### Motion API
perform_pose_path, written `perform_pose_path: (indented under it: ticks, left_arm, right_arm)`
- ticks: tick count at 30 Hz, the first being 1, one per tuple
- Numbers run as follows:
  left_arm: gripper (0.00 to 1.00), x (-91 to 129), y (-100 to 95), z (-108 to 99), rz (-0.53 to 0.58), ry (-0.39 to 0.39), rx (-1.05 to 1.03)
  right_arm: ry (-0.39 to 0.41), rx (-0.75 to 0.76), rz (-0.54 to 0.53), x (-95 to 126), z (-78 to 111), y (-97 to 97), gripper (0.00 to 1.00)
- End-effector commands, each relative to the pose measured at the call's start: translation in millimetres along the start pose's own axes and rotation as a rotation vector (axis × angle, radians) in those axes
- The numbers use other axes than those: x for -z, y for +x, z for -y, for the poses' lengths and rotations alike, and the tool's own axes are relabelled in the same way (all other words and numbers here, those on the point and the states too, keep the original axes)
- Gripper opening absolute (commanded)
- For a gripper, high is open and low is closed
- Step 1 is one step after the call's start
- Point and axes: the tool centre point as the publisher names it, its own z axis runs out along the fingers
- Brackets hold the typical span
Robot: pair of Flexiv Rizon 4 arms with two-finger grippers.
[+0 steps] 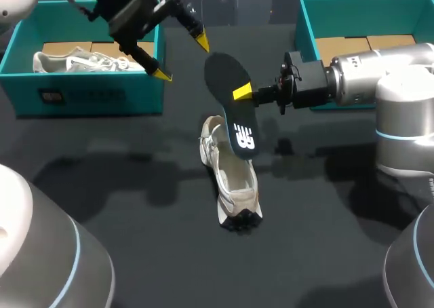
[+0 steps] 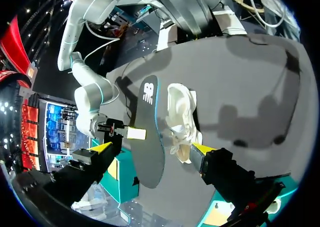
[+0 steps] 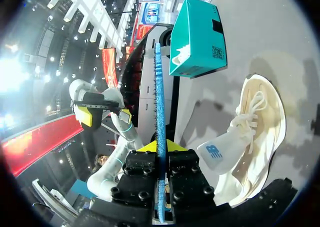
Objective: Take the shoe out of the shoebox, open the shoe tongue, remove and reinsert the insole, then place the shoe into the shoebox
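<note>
The white shoe (image 1: 232, 179) lies on the black table, toe toward the back. Above it my right gripper (image 1: 245, 93) is shut on the dark insole (image 1: 229, 84), pinching one long edge and holding it tilted in the air. In the right wrist view the insole (image 3: 160, 92) shows edge-on, rising from the right gripper (image 3: 159, 148), with the shoe (image 3: 252, 137) lying beside it. My left gripper (image 1: 182, 58) hangs open just left of the insole's upper end, touching nothing. From the left wrist the insole (image 2: 150, 137) lies ahead between the spread fingertips (image 2: 103, 147), and the shoe (image 2: 181, 118) is beyond it.
A teal shoebox (image 1: 102, 94) at the back left holds another white shoe (image 1: 81, 62). A second teal shoebox (image 1: 308, 23) stands at the back right, behind my right arm. The left box (image 3: 197, 37) also shows in the right wrist view.
</note>
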Motion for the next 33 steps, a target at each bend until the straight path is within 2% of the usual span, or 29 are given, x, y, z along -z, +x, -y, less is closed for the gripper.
perform_pose_path:
  ticks: [1,10,11,13,15,16,18,19,27,33]
  left_arm:
    - [1.00,0.5,16.1,15.4,0.459,-0.045,-0.062]
    - [1.00,0.5,16.1,15.4,0.459,-0.045,-0.062]
    - [1.00,-1.1,19.6,10.5,0.486,-0.044,-0.044]
    - [1.00,-7.9,22.9,8.0,0.509,-0.088,-0.053]
    - [1.00,-12.9,25.2,5.4,0.548,-0.077,-0.049]
    - [1.00,-16.3,26.3,4.0,0.553,-0.131,-0.062]
    - [1.00,-20.6,27.7,1.8,0.601,-0.089,-0.073]
    - [1.00,-19.2,28.7,0.9,0.602,-0.108,-0.085]
    - [1.00,-19.2,28.7,0.9,0.602,-0.108,-0.085]
    - [1.00,-46.2,27.5,-6.2,0.662,-0.154,-0.053]
  right_arm:
    - [0.000,0.000,0.001,-1.1,-0.1,-0.6,0.00]
    - [0.000,0.000,0.001,-1.1,-0.1,-0.6,0.00]
    - [0.000,0.000,0.001,-1.1,-0.1,-0.6,0.00]
    - [0.000,0.000,0.001,-1.1,-0.1,-0.6,0.00]
    - [0.000,0.000,0.001,-1.1,-0.1,-0.6,0.00]
    - [0.000,0.000,0.001,-1.1,-0.1,-0.6,0.00]
    - [0.000,0.000,0.001,-1.1,-0.1,-0.6,0.00]
    - [0.000,0.000,0.001,-1.1,-0.1,-0.6,0.00]
    - [0.000,0.000,0.001,-1.1,-0.1,-0.6,0.00]
    - [0.000,0.000,0.001,-1.1,-0.1,-0.6,0.00]
